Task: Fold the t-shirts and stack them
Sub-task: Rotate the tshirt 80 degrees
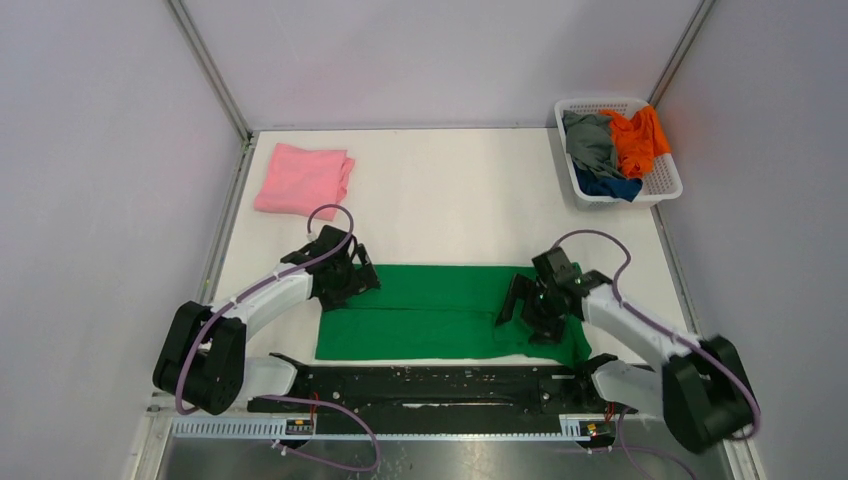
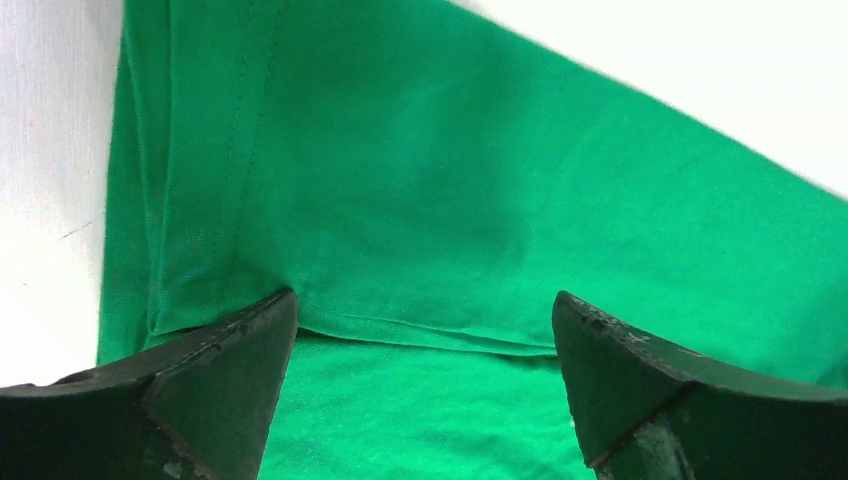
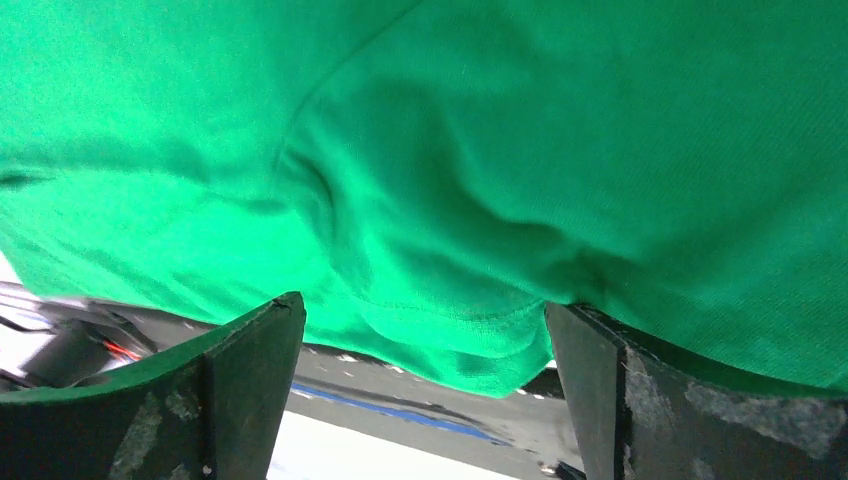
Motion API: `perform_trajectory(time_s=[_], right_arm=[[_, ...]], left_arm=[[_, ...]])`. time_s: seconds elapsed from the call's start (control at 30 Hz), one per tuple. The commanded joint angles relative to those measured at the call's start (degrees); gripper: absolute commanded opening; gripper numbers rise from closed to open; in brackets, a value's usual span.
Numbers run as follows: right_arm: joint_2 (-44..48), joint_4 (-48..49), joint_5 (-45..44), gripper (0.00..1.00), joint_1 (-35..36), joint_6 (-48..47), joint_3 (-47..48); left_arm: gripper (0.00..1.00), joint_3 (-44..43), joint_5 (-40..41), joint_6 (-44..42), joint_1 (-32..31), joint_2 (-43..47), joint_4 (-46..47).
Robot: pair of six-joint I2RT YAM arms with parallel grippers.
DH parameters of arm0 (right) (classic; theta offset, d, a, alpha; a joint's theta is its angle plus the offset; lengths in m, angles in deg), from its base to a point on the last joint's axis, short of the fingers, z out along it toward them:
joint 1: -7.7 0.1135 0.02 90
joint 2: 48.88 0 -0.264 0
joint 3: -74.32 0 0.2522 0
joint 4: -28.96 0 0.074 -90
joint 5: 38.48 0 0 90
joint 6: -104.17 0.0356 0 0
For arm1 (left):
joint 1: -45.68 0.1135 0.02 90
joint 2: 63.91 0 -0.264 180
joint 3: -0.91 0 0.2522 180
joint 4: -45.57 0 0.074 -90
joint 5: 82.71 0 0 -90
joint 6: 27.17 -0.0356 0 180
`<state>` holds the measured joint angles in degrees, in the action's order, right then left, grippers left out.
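Table (image 1: 450, 200): white, fully visible on my top cam. Green t-shirt (image 1: 430, 312) lies flat on it as a wide left-to-right band at the near side, between the two arms. A layer edge runs along its length, and its near-right corner is just beside the black rail (image 1: 430, 378).

Left gripper (image 1: 352, 283) is at the shirt's far-left corner. On the wrist cam I see its fingers spread wide over a hem, nothing pinched.

Right gripper (image 1: 530, 305) is at the shirt's right end, fingers also wide apart with a bulge of green cloth between them. I can't tell if they touch it.

Basket (image 1: 600, 102) sits at the far right. Pink t-shirt (image 1: 303, 180) lies folded at the far left, well apart from the green one. In the basket, crumpled: grey t-shirt (image 1: 590, 140), orange t-shirt (image 1: 637, 135), dark blue t-shirt (image 1: 608, 186).
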<state>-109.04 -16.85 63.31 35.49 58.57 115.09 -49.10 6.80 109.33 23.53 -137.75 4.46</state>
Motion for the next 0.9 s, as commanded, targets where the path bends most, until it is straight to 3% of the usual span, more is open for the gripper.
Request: perform_trajectory(time_s=[0.0,0.13,0.3,0.4,0.5,0.7,0.77,0.87], right_arm=[[-16.66,8.92,-0.09,1.0,-8.2,-6.07,5.83],[-32.71,8.96,-1.31,0.99,-11.87,-8.99,21.59],[-51.56,-0.04,0.2,1.0,-13.52,-14.24,47.41],[-61.85,-7.08,2.84,0.99,-13.55,-18.7,66.08],[-71.99,-14.63,6.98,0.99,-13.34,-23.08,83.75],[-88.5,-27.25,7.1,0.99,-13.03,-28.76,119.06],[-88.94,-25.52,8.11,0.99,-13.02,-28.02,123.59],[-83.88,-21.2,7.38,0.99,-12.99,-27.56,119.74]], left_arm=[[0.99,1.3,-1.47,1.04,0.14,-2.03,3.49],[0.99,1.33,-3.79,3.81,0.12,-3.55,6.77],[0.99,4.71,-6.76,10.85,-2.58,-1.8,12.74],[0.99,5.26,-8.01,13.78,-7.71,-1.32,13.3],[0.99,5.14,-14.15,14.35,-13.46,-2.53,14.87],[0.99,-0.27,-21.03,7.94,-25.38,-7.16,13.63],[0.99,-2.05,-22.24,7.07,-27.53,-9.26,14.47],[0.99,-3.79,-23.82,6.45,-29.17,-9.99,16.52]])
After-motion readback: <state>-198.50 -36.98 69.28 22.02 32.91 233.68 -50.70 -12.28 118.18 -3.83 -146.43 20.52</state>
